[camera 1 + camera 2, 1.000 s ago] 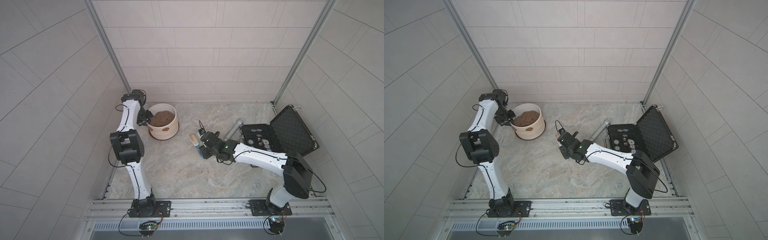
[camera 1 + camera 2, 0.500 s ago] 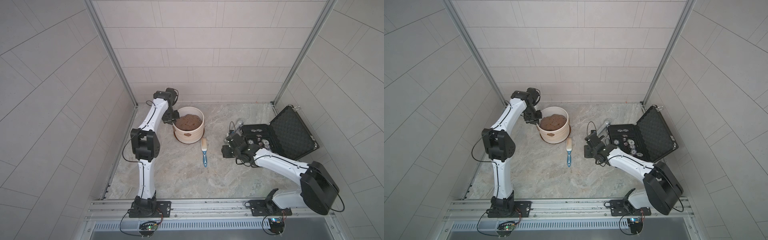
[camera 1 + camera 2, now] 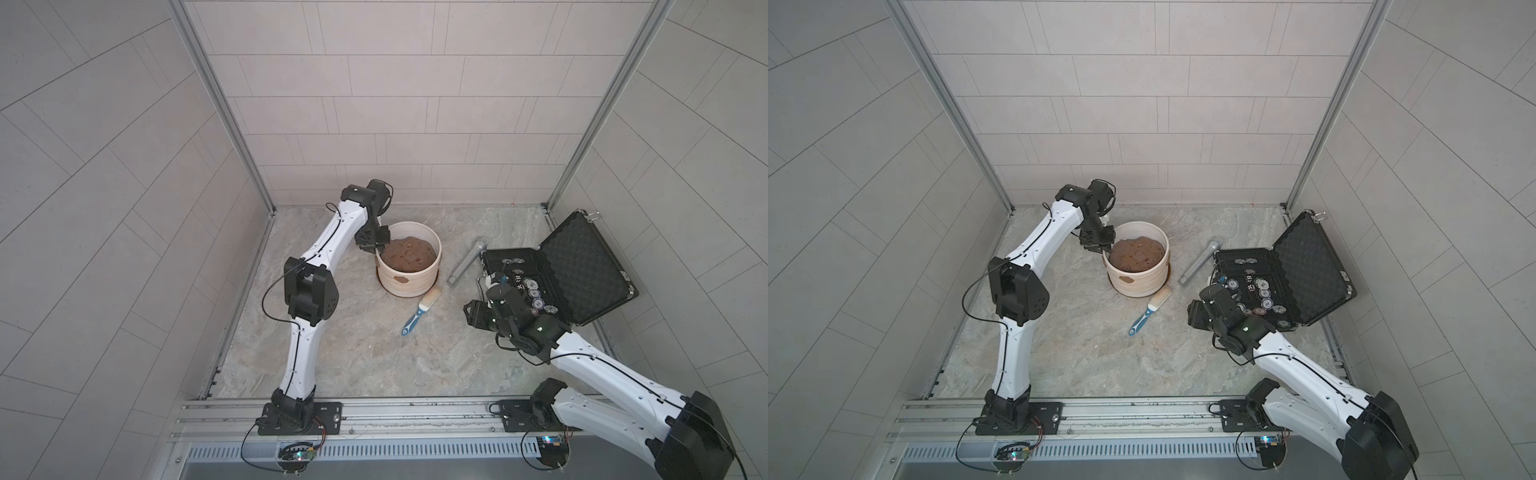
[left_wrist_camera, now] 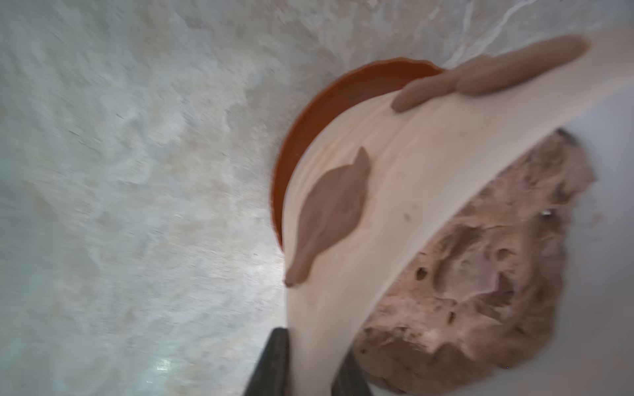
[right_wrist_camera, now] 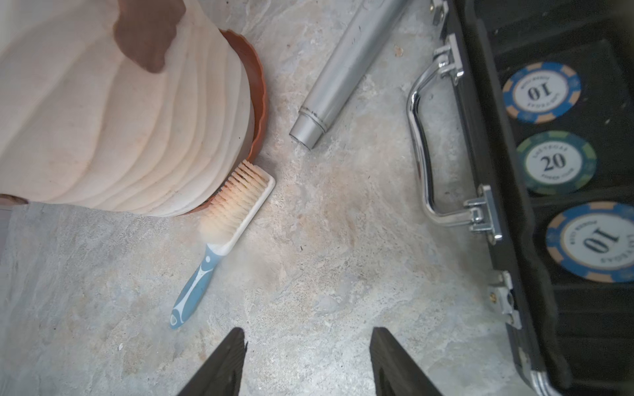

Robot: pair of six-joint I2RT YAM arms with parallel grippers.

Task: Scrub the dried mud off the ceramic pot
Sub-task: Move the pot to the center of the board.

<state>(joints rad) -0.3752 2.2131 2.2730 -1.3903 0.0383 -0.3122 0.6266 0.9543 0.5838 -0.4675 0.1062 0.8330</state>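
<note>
Straddling the rim of the ceramic pot, frame centre, my left pincer: clamped or not, I cannot tell. My right pincer gapes empty, right of centre. Risk: unheld, the pot would slide under scrubbing, leaving its dried mud intact.

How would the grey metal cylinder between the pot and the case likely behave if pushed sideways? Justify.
Lying on its side, the metal cylinder would probably roll. Its smooth, shiny skin looks slippery to grip. It appears rigid, unlikely to bend.

One ceramic pot, at least two dried mud patches, one brush, one metal cylinder, one case.
</note>
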